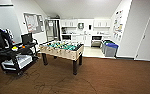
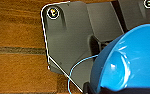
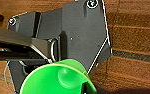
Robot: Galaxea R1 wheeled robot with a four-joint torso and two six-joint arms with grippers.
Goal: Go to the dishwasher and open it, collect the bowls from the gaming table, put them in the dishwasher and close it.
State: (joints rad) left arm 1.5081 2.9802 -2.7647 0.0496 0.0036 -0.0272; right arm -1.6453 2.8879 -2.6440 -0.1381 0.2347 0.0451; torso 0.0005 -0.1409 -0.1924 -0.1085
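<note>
Head view: faced foosball table (image 1: 62, 50); dishwasher (image 1: 96, 41) beyond it, at kitchen's back wall.
Left gripper (image 2: 96, 85): clamped on blue bowl (image 2: 131, 62).
Right gripper (image 3: 84, 86): clamped on green bowl (image 3: 57, 78).
Carry tip: steered wide of foosball table, kept both bowls level.

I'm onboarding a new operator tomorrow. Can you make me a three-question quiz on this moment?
1. True or false: the blue bowl shows in the left wrist view.
2. What colour is the bowl in the right wrist view? A red, B green, C yellow.
3. Fill in: beyond the table-football table, the two bins by the kitchen have ____ lids.

Key: 1 true; 2 B, the green bowl; 3 blue.
</note>
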